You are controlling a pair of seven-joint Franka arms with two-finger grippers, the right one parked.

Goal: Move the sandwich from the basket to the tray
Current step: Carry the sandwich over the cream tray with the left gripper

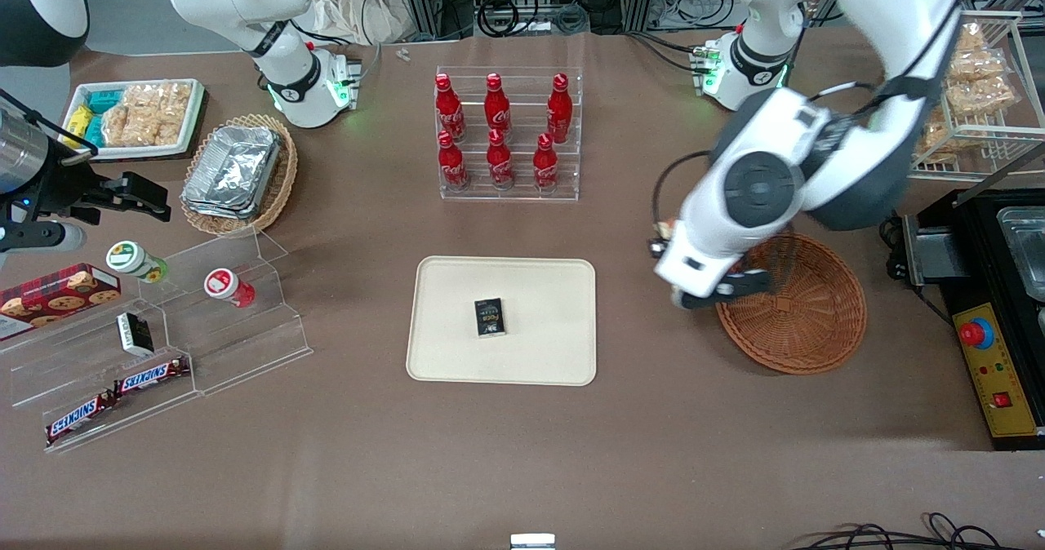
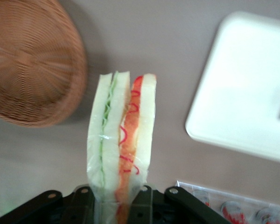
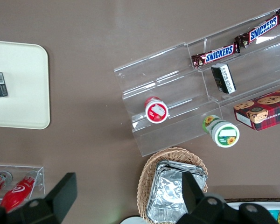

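My gripper [image 2: 115, 198] pinches the sandwich [image 2: 122, 140] above the brown surface [image 1: 637, 419], just clear of the basket [image 1: 804, 309], now empty. The tray [image 1: 457, 354], carrying only a small dark box [image 1: 490, 318], awaits the placing.

Six red cola bottles [image 1: 500, 132], two Snickers bars [image 1: 114, 395], two wicker baskets [image 1: 804, 309], one sandwich [image 2: 122, 140].

You are working in a robotics lab dressed up as a small shop; cable bundles [image 1: 522, 3] and equipment racks line the table's edge above the gripper [image 1: 718, 289]. Toward the parked arm's end stand tiered cola bottles [image 1: 498, 130] and Snickers bars [image 1: 114, 395] on clear displays; an emergency-stop box [image 1: 988, 366] sits beyond the empty basket.
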